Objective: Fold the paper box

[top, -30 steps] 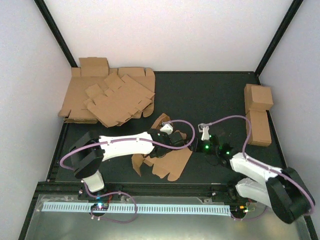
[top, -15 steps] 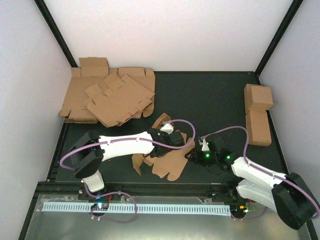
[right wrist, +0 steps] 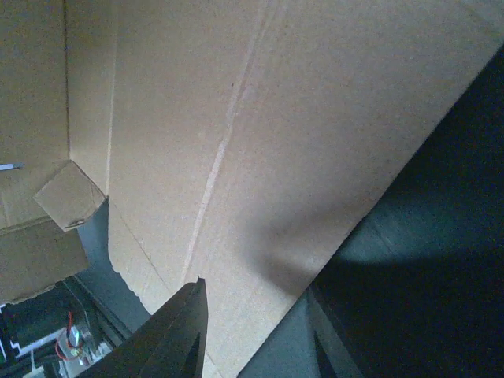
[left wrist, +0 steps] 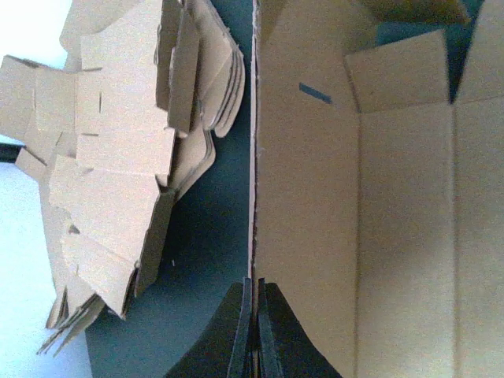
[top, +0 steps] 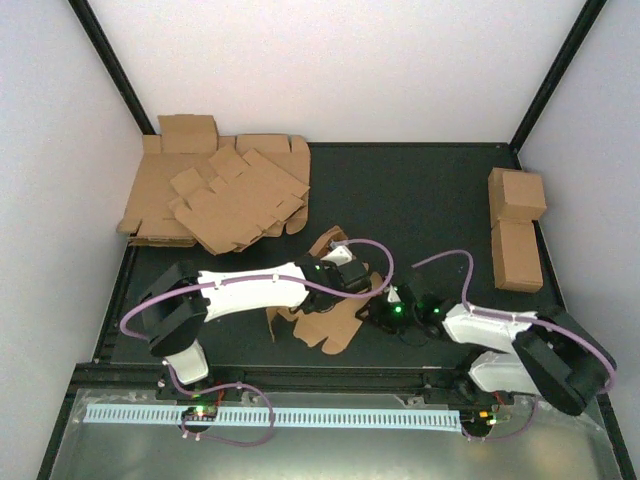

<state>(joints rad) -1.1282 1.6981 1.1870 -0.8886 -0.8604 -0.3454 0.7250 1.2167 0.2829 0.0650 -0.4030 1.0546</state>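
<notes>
The paper box (top: 325, 320) is a brown cardboard sheet, partly folded, near the middle front of the table. My left gripper (top: 352, 282) is shut on the thin edge of one raised wall (left wrist: 253, 197); the box's inner panels (left wrist: 394, 220) fill the right of the left wrist view. My right gripper (top: 378, 312) is open at the box's right edge. In the right wrist view a wide panel (right wrist: 260, 142) lies between its two fingers, one fingertip (right wrist: 193, 311) over the cardboard, the other beyond the panel's edge.
A stack of flat brown blanks (top: 215, 195) lies at the back left, also in the left wrist view (left wrist: 118, 157). Two finished brown cartons (top: 517, 228) stand at the right edge. The dark table (top: 420, 190) has a raised front rail.
My right gripper has moved left and forward to the box's right edge. The left gripper kept its hold and shifted slightly right; the box's right flap shifted.
</notes>
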